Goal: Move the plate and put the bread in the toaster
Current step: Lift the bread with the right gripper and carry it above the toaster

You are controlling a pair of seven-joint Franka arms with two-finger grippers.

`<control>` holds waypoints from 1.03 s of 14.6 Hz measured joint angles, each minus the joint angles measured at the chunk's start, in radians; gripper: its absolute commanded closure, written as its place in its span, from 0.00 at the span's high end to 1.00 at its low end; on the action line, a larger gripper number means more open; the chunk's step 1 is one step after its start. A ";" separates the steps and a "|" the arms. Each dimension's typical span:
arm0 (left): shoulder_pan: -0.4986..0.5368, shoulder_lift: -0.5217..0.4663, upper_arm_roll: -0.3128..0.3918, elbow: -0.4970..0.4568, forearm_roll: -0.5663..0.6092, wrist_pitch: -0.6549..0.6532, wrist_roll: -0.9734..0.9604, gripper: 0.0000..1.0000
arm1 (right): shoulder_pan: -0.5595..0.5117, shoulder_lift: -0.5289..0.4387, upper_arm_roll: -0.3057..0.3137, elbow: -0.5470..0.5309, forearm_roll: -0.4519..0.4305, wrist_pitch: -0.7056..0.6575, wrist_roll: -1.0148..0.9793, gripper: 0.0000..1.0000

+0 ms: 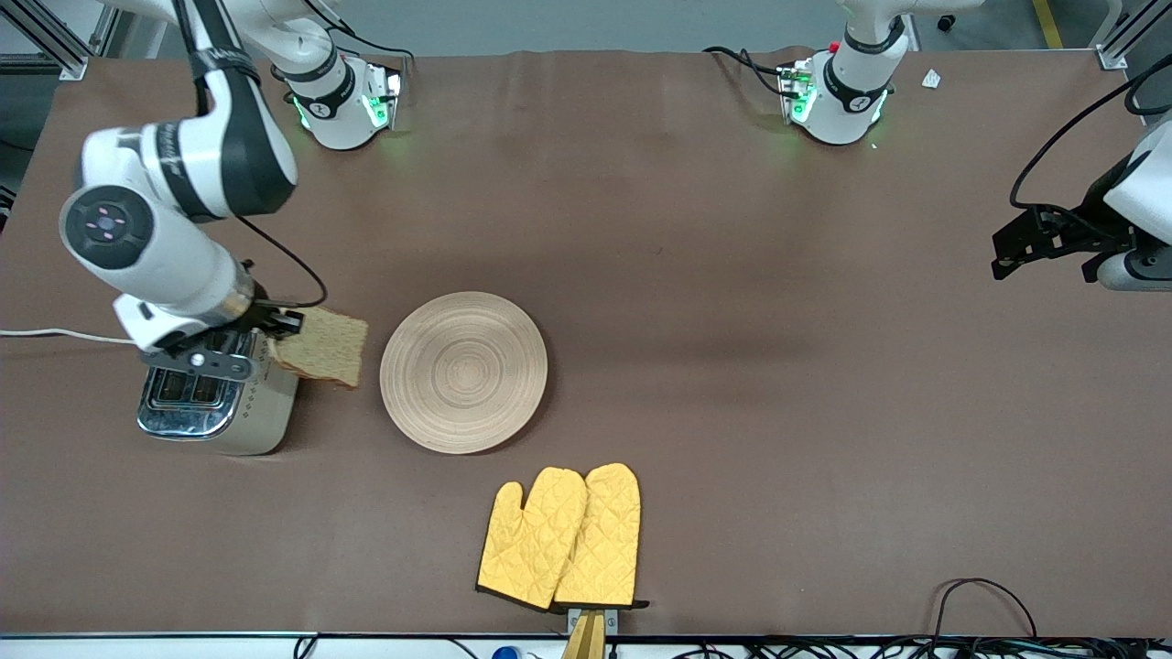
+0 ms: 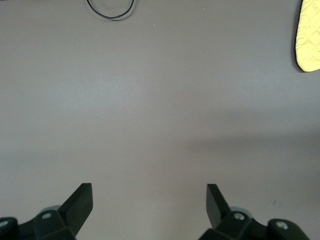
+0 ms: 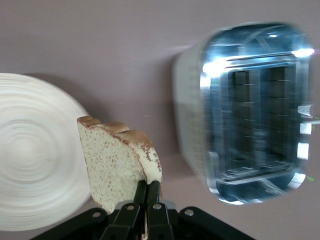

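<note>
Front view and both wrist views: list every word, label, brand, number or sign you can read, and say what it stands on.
No readable text in any view.
Arm bases: small dark marks, too small to read.
Toaster, bread, plate, yellow oven mitts: no lettering shows.

The right gripper (image 3: 146, 192) hangs in the air, fingers pinched together. The left gripper (image 2: 149, 200) waits at the table's edge, fingers spread wide.

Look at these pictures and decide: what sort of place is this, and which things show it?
Probably a robotics lab set up as a mock kitchen. Two arm bases are bolted to a brown-covered table; on it stand a toaster, a plate and oven mitts. The right gripper holds bread up beside the toaster.
</note>
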 measured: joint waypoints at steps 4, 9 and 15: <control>0.001 0.000 0.002 -0.001 -0.012 0.000 0.000 1.00 | 0.000 -0.047 0.007 0.005 -0.219 -0.123 0.002 0.00; 0.003 0.000 0.002 -0.003 -0.012 0.000 -0.003 1.00 | 0.016 -0.046 0.011 0.008 -0.435 -0.196 0.013 0.00; 0.019 0.000 0.004 -0.005 -0.012 0.002 -0.003 1.00 | 0.029 0.005 0.013 0.007 -0.579 -0.217 0.166 0.00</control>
